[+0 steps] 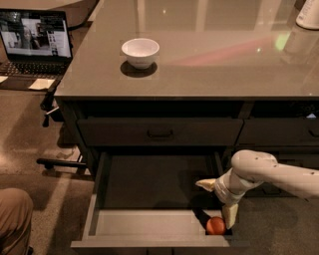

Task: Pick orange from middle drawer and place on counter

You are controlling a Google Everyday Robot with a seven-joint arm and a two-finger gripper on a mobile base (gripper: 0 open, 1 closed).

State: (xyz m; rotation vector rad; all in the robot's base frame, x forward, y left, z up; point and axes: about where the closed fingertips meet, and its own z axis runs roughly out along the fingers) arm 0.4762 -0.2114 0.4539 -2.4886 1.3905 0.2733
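The orange lies in the front right corner of the open middle drawer, against its light grey front wall. My gripper hangs over the drawer's right side, just above and behind the orange, with its pale fingers spread apart and nothing held between them. One finger reaches down beside the orange on its right. The white arm comes in from the right. The glossy grey-brown counter lies above the dark cabinetry.
A white bowl stands on the counter's left part. A white object stands at the counter's far right corner. A closed flat drawer front sits above the open drawer. A laptop and a chair base are at left.
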